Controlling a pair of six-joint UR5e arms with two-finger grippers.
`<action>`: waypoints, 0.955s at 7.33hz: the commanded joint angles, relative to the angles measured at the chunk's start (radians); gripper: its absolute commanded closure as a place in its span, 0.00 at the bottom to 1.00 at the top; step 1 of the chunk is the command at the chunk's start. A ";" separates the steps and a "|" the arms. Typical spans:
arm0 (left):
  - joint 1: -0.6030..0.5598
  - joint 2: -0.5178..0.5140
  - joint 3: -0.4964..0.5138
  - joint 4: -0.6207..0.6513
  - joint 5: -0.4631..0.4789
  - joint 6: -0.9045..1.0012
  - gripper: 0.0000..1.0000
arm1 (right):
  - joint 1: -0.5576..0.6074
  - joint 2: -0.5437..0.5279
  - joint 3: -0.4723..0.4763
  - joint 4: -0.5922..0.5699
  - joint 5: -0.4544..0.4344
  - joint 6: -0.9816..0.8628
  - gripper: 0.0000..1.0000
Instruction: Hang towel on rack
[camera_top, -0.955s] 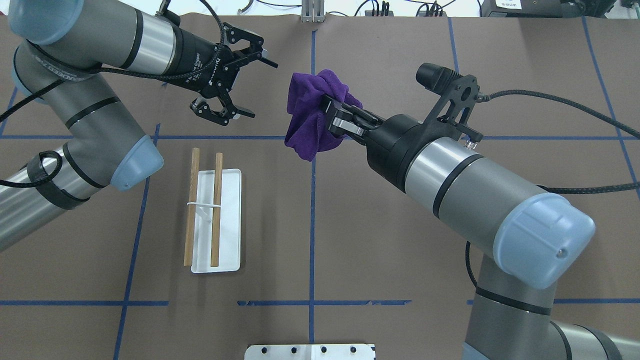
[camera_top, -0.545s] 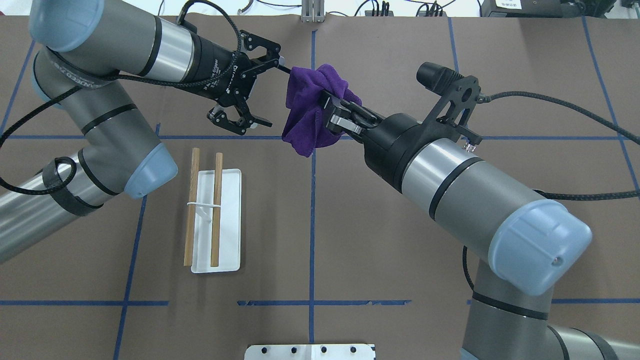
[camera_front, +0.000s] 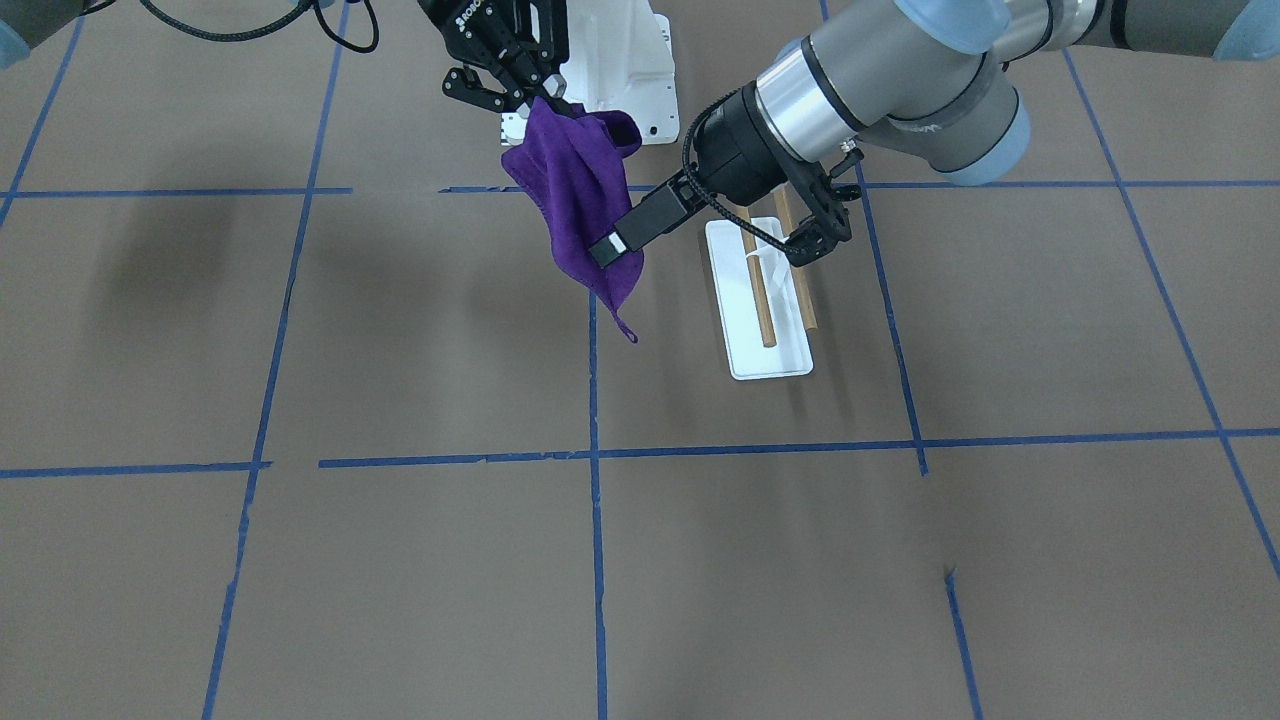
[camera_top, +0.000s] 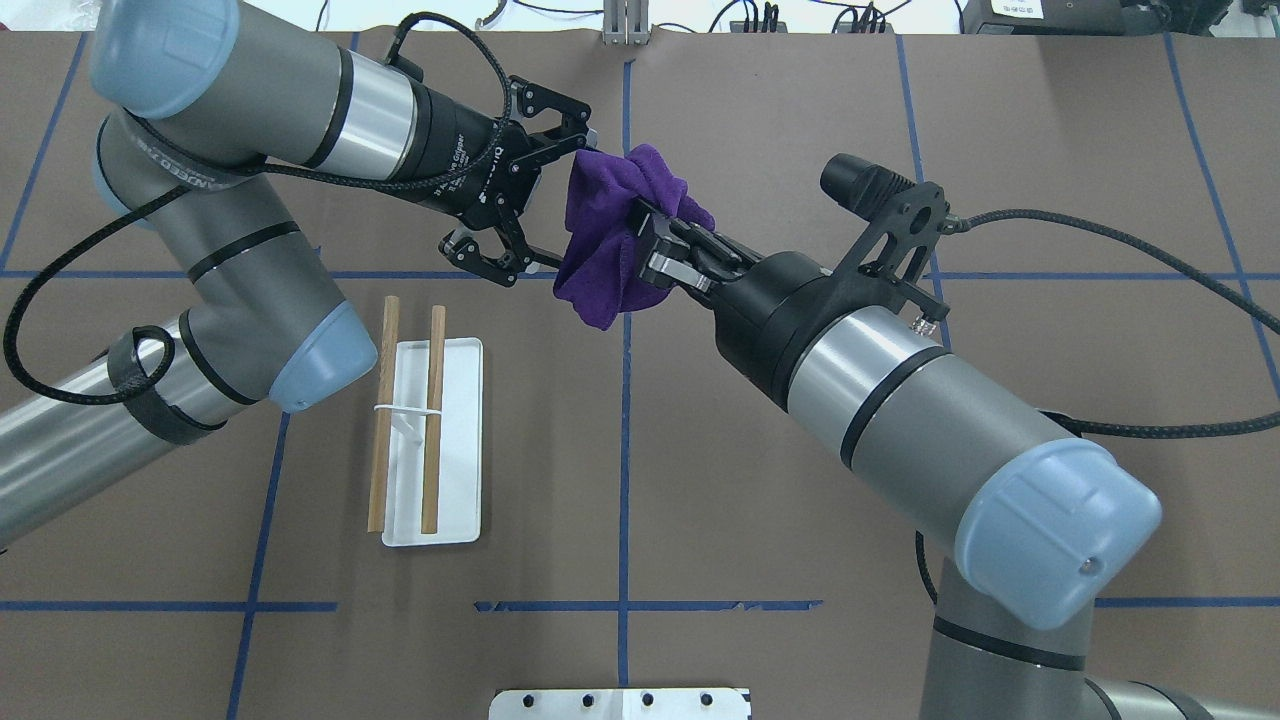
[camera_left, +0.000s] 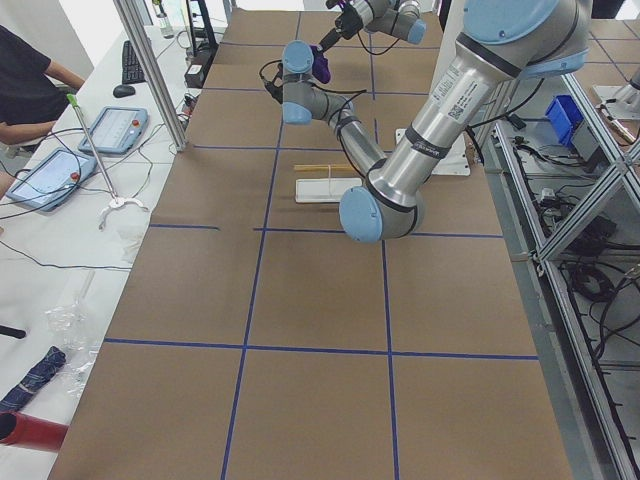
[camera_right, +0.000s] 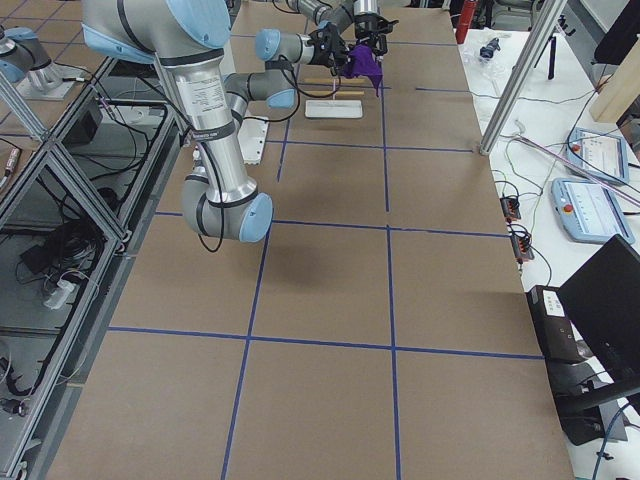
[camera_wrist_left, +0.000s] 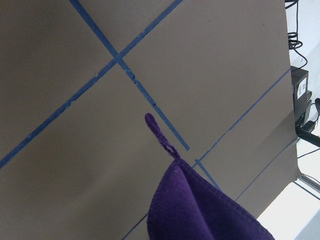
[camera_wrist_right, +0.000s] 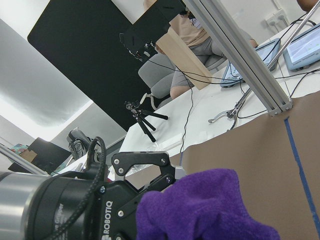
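My right gripper (camera_top: 648, 250) is shut on a bunched purple towel (camera_top: 600, 230) and holds it in the air above the table's middle. My left gripper (camera_top: 557, 208) is open, and its jaws straddle the towel's left edge. In the front view one left finger (camera_front: 613, 246) lies in front of the hanging towel (camera_front: 575, 200). The rack (camera_top: 455, 440), a white tray with two wooden dowels (camera_top: 432, 410), stands on the table below my left arm, with nothing on it. The left wrist view shows a towel corner (camera_wrist_left: 200, 210) with a loop.
A white metal pedestal (camera_top: 620, 703) with bolt holes stands at the table's near edge, between the arm bases. Blue tape lines (camera_top: 624, 450) cross the brown table. An operator (camera_left: 30, 80) sits beside the table with tablets.
My left arm has swung right, and its open jaws have come from well clear of the towel to its left edge. My right gripper has shifted slightly left with the towel.
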 joint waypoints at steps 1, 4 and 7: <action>0.004 -0.001 0.001 -0.002 0.021 0.001 0.54 | -0.010 0.003 0.011 0.000 -0.006 -0.002 1.00; 0.002 0.013 -0.023 -0.009 0.016 0.015 1.00 | -0.008 0.003 0.016 0.000 -0.006 -0.005 1.00; 0.001 0.015 -0.033 -0.009 0.013 0.016 1.00 | -0.011 0.003 0.019 0.002 -0.004 0.006 0.76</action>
